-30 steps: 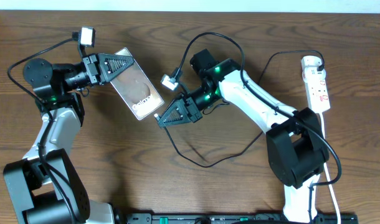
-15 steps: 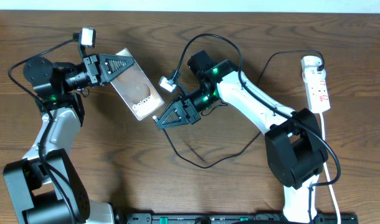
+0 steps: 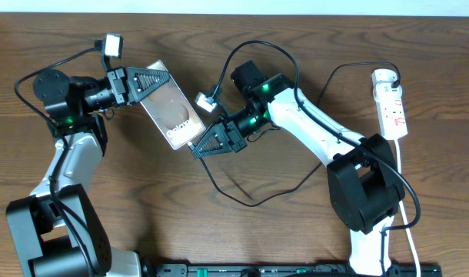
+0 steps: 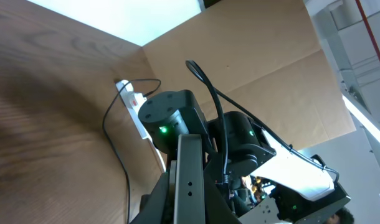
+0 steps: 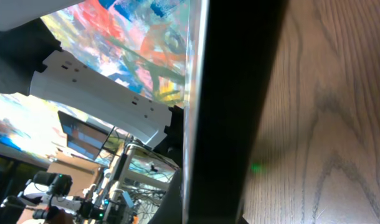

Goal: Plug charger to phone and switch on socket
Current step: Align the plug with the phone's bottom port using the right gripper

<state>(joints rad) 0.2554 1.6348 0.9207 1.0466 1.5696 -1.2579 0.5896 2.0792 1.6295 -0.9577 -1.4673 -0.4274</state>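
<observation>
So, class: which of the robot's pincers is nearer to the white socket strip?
Right. The right pincer is mid-table, well to the left of the socket. The left pincer, gripping the phone, is even farther from it, beyond the right one.

Two robot arms stand at one wooden surface (image 3: 157,208): one left arm (image 3: 65,158) and one right arm (image 3: 319,131). Each arm ends in a single tool, which makes two tools, the left tool (image 3: 167,77) and the right tool (image 3: 196,149). Two small white-cased cameras ride on the wrists, one left camera (image 3: 111,45) and one right camera (image 3: 205,100). There is one phone (image 3: 173,115), one socket (image 3: 393,108) and one charger (image 3: 242,198), a single thin black cable. One white cord (image 3: 407,208) leaves the socket, so two leads are counted, one black and one white. The red marks (image 3: 400,119) on the socket are too small to count.
</observation>
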